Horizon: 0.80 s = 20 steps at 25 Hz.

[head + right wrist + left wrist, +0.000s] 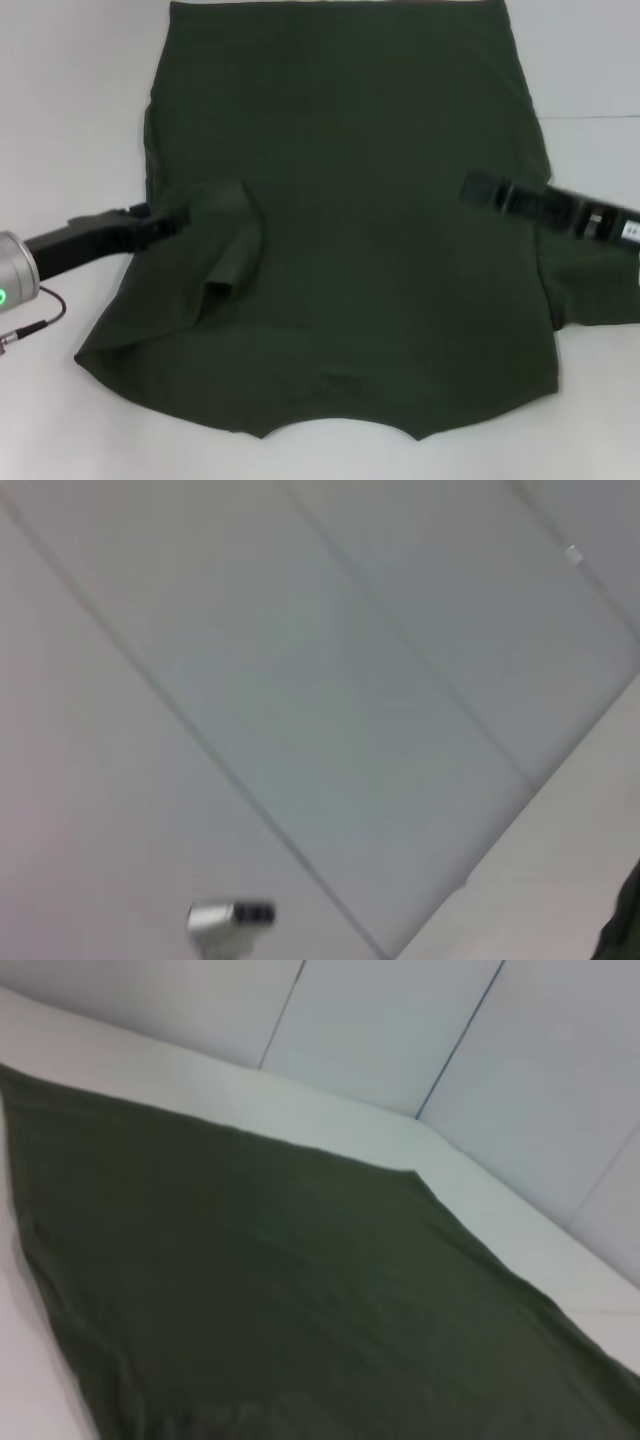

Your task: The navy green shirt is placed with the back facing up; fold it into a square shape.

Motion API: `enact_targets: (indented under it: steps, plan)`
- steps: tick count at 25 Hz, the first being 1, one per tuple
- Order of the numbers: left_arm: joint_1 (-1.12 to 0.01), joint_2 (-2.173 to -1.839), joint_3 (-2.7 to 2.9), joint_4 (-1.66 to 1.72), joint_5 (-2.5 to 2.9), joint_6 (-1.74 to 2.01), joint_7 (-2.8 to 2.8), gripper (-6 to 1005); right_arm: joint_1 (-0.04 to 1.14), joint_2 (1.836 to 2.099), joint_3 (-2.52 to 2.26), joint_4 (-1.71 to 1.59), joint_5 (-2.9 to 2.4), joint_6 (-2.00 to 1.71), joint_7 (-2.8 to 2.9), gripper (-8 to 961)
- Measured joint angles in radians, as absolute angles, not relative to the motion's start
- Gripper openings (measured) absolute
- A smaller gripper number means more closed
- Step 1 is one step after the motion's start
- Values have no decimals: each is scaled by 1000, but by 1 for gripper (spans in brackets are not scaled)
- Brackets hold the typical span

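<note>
navy green shirt [280,1300], flat on white table [330,1125]

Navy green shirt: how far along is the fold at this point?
Early. The navy green shirt lies mostly flat on the table. The left end effector has laid a sleeve flap inward over the body; the right end effector reaches over the opposite side. Left: both side folds and the final fold.

The navy green shirt [350,240] is plain dark olive, unpatterned, lying on a white table [60,120].
</note>
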<state>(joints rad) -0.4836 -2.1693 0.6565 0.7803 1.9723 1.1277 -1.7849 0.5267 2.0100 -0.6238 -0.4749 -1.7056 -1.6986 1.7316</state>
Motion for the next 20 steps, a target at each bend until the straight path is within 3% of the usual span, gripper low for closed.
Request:
enact_targets:
  steps: [10, 20]
  plan:
    - [-474, -2171, 659, 738, 1987, 1212, -1740, 711, 550, 1993, -598, -494, -1707, -1673, 1793, 848]
    - [-473, -2166, 665, 738, 2002, 1605, -1509, 709, 497, 1969, -601, -533, -1715, -1618, 1841, 848]
